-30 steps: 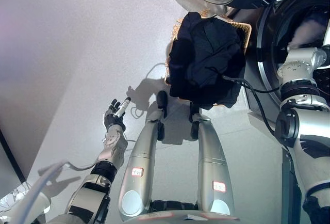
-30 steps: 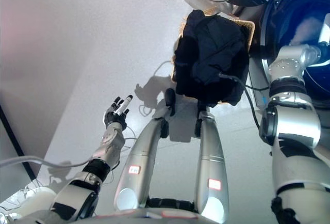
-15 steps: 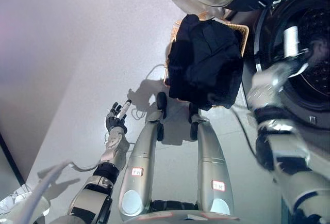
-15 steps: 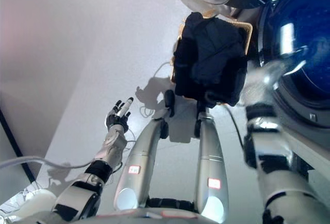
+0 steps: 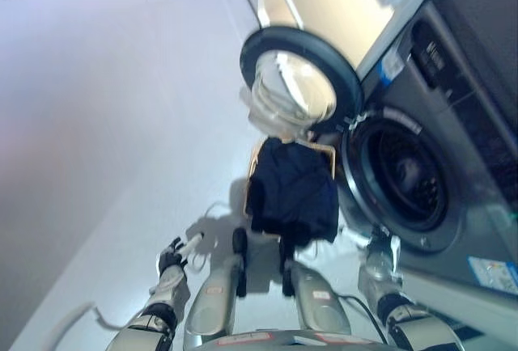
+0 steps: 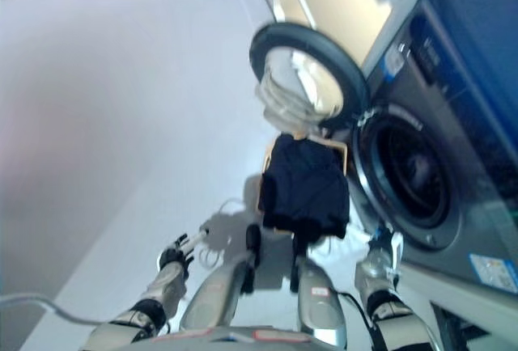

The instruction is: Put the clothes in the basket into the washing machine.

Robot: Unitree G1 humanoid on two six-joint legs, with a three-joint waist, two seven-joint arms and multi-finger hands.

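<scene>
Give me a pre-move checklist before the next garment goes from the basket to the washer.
1. Washing machine door swung open: ok.
2. Drum opening unobstructed: ok; whether anything lies inside, cannot tell.
3. Dark clothes left to load: ok, a heap fills the basket.
4. Left hand free: ok, fingers relaxed above the floor, holding nothing.
5. Right hand free: ok, its fingers are spread, holding nothing.
6. Basket beside the drum opening: ok.
</scene>
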